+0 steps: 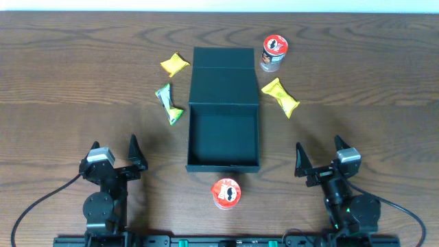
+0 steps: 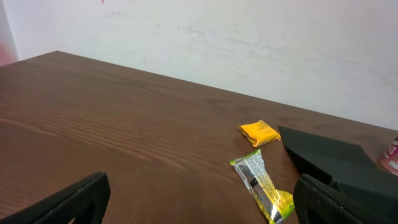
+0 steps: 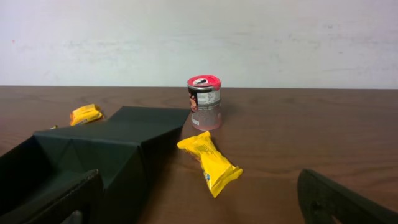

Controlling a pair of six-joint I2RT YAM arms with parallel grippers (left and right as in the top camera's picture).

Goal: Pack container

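Observation:
The dark teal-green container [image 1: 223, 163] stands open in the middle of the table, its flap lid [image 1: 223, 75] folded back and its inside bare. It also shows in the left wrist view [image 2: 329, 158] and the right wrist view [image 3: 112, 149]. My left gripper [image 1: 114, 154] rests open near the front left, nothing between its fingers [image 2: 74, 199]. My right gripper [image 1: 321, 156] rests open at the front right, also holding nothing, its fingers [image 3: 336, 199] spread wide.
Around the box lie a red-lidded chip can [image 1: 274, 53] at the back right, another can [image 1: 226, 193] upright in front, a yellow packet [image 1: 280, 96] on the right, an orange-yellow packet [image 1: 174, 64] and a green-silver bar wrapper [image 1: 169, 103] on the left.

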